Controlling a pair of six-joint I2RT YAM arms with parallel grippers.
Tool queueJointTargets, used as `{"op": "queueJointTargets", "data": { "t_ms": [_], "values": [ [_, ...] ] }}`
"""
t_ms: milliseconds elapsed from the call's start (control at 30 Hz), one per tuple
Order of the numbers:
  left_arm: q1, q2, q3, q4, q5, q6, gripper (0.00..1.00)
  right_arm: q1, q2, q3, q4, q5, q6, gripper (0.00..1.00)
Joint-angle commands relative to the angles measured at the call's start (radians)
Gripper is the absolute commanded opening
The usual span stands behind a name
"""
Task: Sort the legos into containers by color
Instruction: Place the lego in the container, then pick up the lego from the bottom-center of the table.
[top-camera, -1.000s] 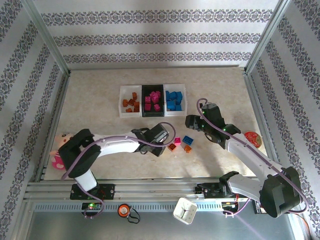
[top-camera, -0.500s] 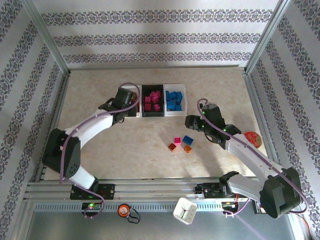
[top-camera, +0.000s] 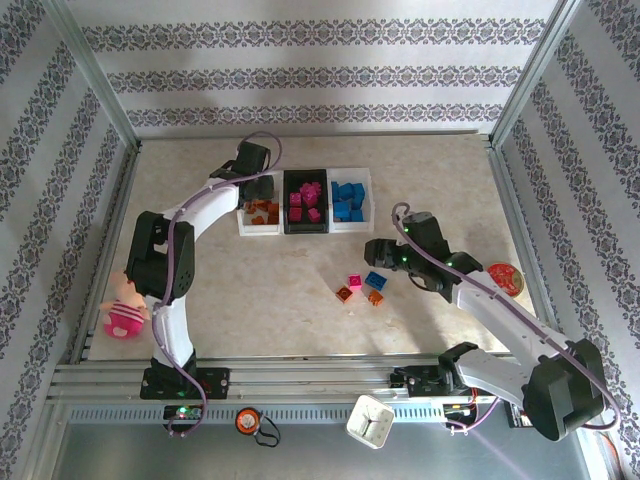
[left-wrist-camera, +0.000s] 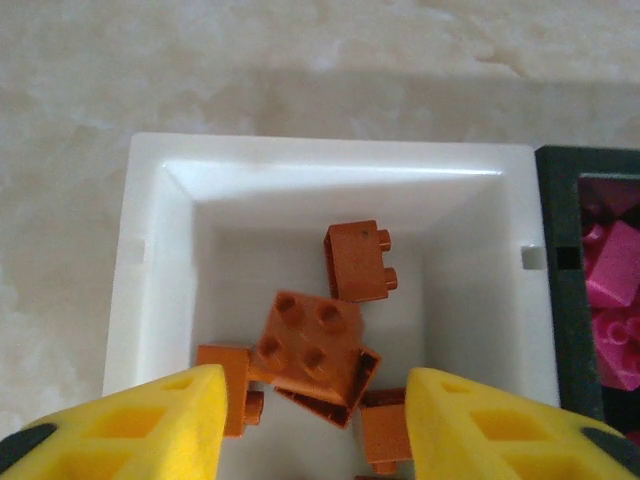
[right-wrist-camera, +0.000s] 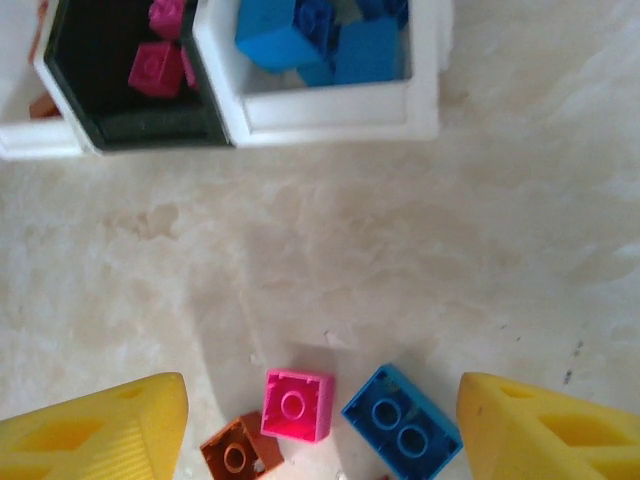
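Top external view: four loose legos (top-camera: 354, 282) lie near of the containers (top-camera: 305, 231)

Over the left white bin (left-wrist-camera: 150, 250), the left gripper (left-wrist-camera: 315, 400) hangs released, nothing between its jaws; orange-brown bricks (left-wrist-camera: 315, 345) lie inside. The right gripper (right-wrist-camera: 320, 400) is spread wide and empty above a pink brick (right-wrist-camera: 295, 405) and a blue brick (right-wrist-camera: 402, 420) on the table (right-wrist-camera: 400, 250).

My left arm (top-camera: 200, 215) and right arm (top-camera: 500, 312) are smooth white shells with black joint housings and black wrists. A purple cable (top-camera: 180, 262) loops along each. On my wrist cameras I see chunky yellow fingers (left-wrist-camera: 150, 425) with recessed pockets.
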Motion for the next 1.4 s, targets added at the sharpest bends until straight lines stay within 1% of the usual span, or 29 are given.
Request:
{"op": "queueJointTargets", "data": {
  "t_ms": [0,133,267,367,467,600,700,900,1000,1033,1067,1100,1233,1300,1367],
  "values": [
    [0.01,-0.065,0.011,-0.037,0.054,-0.001,0.57,0.047,0.039,-0.005,-0.09,-0.007,-0.031,0.72],
    [0.003,-0.219,-0.117,0.043,0.15,-0.06,0.69,0.1,0.101,0.006,-0.18,0.069,-0.021,0.7],
    [-0.018,-0.406,-0.299,0.124,0.232,-0.125,0.75,0.147,0.149,-0.001,-0.231,0.098,0.003,0.64],
    [-0.031,-0.534,-0.435,0.169,0.278,-0.186,0.77,0.182,0.169,-0.014,-0.246,0.108,0.022,0.6],
    [-0.067,-0.647,-0.56,0.198,0.29,-0.232,0.78,0.2,0.207,-0.018,-0.241,0.116,0.032,0.56],
    [-0.109,-0.762,-0.711,0.219,0.29,-0.287,0.8,0.208,0.267,-0.004,-0.229,0.123,0.039,0.48],
    [-0.112,-0.838,-0.806,0.225,0.308,-0.331,0.8,0.216,0.296,0.004,-0.225,0.129,0.042,0.44],
    [-0.113,-0.965,-0.925,0.206,0.308,-0.368,0.84,0.233,0.331,0.007,-0.225,0.132,0.039,0.31],
    [-0.112,-1.001,-0.957,0.189,0.309,-0.374,0.9,0.249,0.297,0.012,-0.229,0.128,0.033,0.26],
    [-0.113,-1.012,-0.964,0.186,0.309,-0.374,0.93,0.254,0.279,0.018,-0.231,0.126,0.029,0.24],
    [-0.112,-1.02,-0.973,0.182,0.309,-0.375,1.0,0.26,0.255,0.025,-0.235,0.12,0.019,0.22],
    [-0.113,-1.03,-0.98,0.174,0.304,-0.378,1.0,0.269,0.231,0.041,-0.24,0.111,0.009,0.21],
    [-0.113,-1.075,-1.012,0.143,0.282,-0.386,1.0,0.293,0.191,0.153,-0.232,0.06,-0.022,0.17],
    [-0.112,-1.108,-1.039,0.132,0.268,-0.397,1.0,0.3,0.226,0.242,-0.195,0.029,-0.039,0.17],
    [-0.112,-1.139,-1.063,0.13,0.267,-0.404,1.0,0.306,0.293,0.337,-0.148,0.004,-0.053,0.17]
  ]
}}
